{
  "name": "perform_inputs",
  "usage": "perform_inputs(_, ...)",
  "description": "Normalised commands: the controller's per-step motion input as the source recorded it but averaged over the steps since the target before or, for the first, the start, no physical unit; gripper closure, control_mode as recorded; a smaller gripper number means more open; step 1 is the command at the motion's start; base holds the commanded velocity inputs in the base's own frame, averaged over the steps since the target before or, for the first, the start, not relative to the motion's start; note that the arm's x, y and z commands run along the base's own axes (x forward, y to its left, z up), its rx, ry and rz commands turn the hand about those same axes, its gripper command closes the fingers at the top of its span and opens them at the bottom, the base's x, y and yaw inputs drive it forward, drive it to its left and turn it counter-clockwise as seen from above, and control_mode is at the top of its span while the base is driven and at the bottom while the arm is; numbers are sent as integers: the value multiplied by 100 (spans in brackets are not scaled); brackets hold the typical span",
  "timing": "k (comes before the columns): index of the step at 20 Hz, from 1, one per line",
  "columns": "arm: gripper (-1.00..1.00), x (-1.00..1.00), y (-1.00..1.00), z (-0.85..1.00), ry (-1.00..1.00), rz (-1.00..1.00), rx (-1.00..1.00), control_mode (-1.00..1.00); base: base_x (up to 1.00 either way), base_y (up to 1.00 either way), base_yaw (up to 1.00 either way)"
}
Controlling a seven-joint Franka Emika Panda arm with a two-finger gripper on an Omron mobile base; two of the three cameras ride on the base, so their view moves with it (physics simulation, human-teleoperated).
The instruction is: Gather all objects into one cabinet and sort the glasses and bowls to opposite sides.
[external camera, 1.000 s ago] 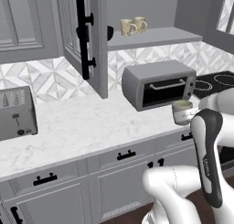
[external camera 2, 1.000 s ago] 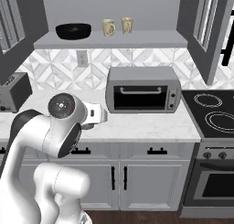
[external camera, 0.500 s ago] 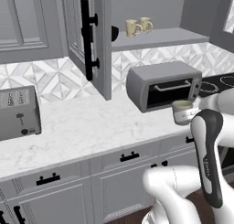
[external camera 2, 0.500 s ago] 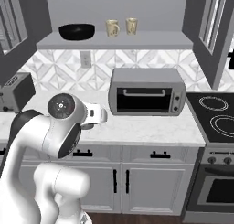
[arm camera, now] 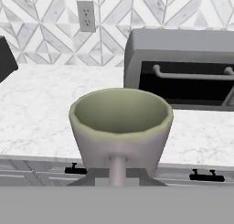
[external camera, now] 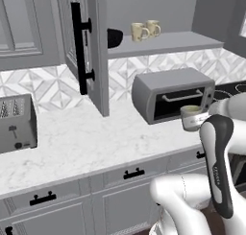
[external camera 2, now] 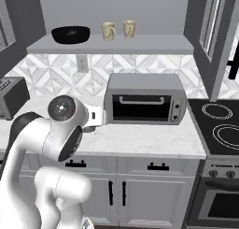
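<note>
shelf (external camera 2: 140, 45): 2 mugs (external camera 2: 108, 31), 1 bowl (external camera 2: 70, 34); tool (external camera: 204, 121) holds 1 mug (arm camera: 121, 127)

A grey toaster oven (external camera 2: 144, 98) sits on the white marble counter (external camera: 86, 143), dark glass door shut. Well off to its side stands a slot toaster (external camera: 17, 123). There's a wall outlet (arm camera: 86, 16) on the patterned backsplash, and a black stovetop (external camera 2: 220, 130) just beside the toaster oven. Lower cabinets (external camera 2: 154, 193) carry small black pulls.

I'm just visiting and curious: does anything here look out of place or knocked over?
Nothing is spilled or tipped. The one stray item is the grey mug, held upright in the pincer over the counter, while two cream mugs and the black bowl sit on the cabinet shelf.
</note>
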Motion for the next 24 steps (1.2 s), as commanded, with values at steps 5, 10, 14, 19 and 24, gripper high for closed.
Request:
perform_inputs(5, 100, 0, 0, 0, 0, 0, 0, 100, 60, -61, 10)
perform_inputs(10, 100, 0, 0, 0, 0, 0, 0, 100, 53, -46, 7)
perform_inputs(14, 100, 0, 0, 0, 0, 0, 0, 100, 11, 5, 0)
perform_inputs(19, 100, 0, 0, 0, 0, 0, 0, 100, -1, 64, -9)
perform_inputs(24, 100, 0, 0, 0, 0, 0, 0, 100, 3, 11, -13)
